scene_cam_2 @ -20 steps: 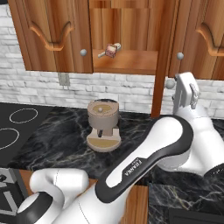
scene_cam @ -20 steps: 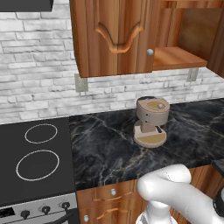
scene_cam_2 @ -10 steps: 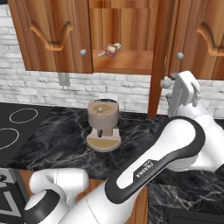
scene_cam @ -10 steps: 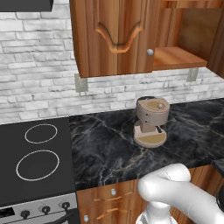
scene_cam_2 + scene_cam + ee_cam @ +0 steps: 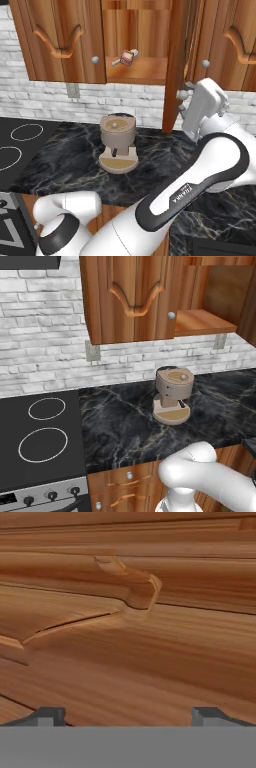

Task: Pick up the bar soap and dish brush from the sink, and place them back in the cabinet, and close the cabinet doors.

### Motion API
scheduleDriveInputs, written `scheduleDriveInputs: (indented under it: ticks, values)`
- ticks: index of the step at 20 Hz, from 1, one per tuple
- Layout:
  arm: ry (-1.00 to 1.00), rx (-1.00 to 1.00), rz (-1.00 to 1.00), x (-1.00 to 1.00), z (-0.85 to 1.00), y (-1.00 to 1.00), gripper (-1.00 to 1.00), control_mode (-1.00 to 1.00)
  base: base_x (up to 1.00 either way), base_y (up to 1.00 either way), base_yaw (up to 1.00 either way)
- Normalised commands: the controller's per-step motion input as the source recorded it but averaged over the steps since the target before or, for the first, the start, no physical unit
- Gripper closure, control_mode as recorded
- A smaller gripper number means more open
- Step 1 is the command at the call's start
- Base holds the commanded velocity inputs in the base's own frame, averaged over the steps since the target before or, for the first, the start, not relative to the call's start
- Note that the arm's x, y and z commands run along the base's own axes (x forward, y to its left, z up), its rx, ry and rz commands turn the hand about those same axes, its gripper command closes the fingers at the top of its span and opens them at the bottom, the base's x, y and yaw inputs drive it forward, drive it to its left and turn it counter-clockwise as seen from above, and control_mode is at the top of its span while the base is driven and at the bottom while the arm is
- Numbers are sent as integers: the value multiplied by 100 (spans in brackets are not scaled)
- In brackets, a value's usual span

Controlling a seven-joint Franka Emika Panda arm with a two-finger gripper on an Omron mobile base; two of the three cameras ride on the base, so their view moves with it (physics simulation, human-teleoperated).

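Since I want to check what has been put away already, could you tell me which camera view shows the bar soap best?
The right base view: the bar soap lies on the shelf of the open cabinet, beside the dish brush. The left base view shows that shelf's bare end. The hand view shows wooden cabinet doors close up.

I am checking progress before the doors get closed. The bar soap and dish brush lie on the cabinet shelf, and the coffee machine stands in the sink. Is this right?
Not quite. The coffee machine stands on the dark marbled counter, not in the sink, as the right base view shows. The bar soap and dish brush do lie on the cabinet shelf.
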Motion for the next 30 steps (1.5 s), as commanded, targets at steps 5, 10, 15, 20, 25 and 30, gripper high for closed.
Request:
scheduleDriveInputs:
  ticks: [5, 10, 15, 20, 25, 30]
  values:
    - [0, 0, 19, 0, 5, 50, -100, -100, 0, 0, 0]
    - [0, 0, 18, 2, 4, 59, -100, -100, 0, 0, 0]
    - [1, 0, 13, 9, 6, 66, -100, -100, 0, 0, 0]
    - [2, 0, 4, 14, 14, 64, -100, -100, 0, 0, 0]
    - [8, -1, 0, 26, 17, 66, -100, -100, 0, 0, 0]
    - [14, -3, 0, 33, 3, 61, -100, -100, 0, 0, 0]
